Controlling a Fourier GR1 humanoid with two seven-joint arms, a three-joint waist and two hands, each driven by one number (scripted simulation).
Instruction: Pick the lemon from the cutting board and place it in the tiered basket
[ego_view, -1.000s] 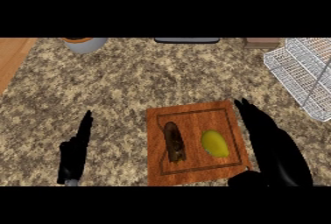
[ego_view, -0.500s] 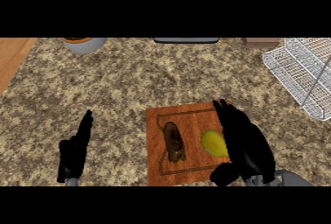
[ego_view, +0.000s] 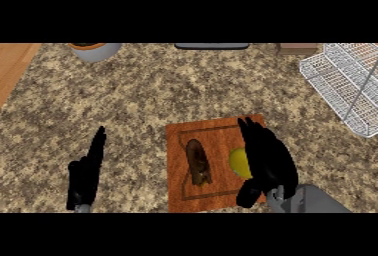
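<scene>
The right hand (ego_view: 267, 160), low and right of center, lies with straight fingers over the lemon (ego_view: 238, 163), hiding its right side, on the wooden cutting board (ego_view: 184, 134) beside a dark brown item (ego_view: 198, 162). At lower left the left hand (ego_view: 86, 172) rests open. No writing shows. Speckled granite counter (ego_view: 170, 87); white wire tiered basket (ego_view: 341, 80) at upper right.

Near the front edge of the desk (ego_view: 148, 90), right of centre: cutting board (ego_view: 193, 134). On the board: lemon (ego_view: 238, 162) toward its right side, a second item (ego_view: 198, 162) (cannot tell what) to the left. Over the lemon's right half: right robot hand (ego_view: 267, 160). Left of the board, apart from it: left robot hand (ego_view: 87, 172). Far right: tiered basket (ego_view: 341, 82). Back left: bowl (ego_view: 96, 50).
</scene>
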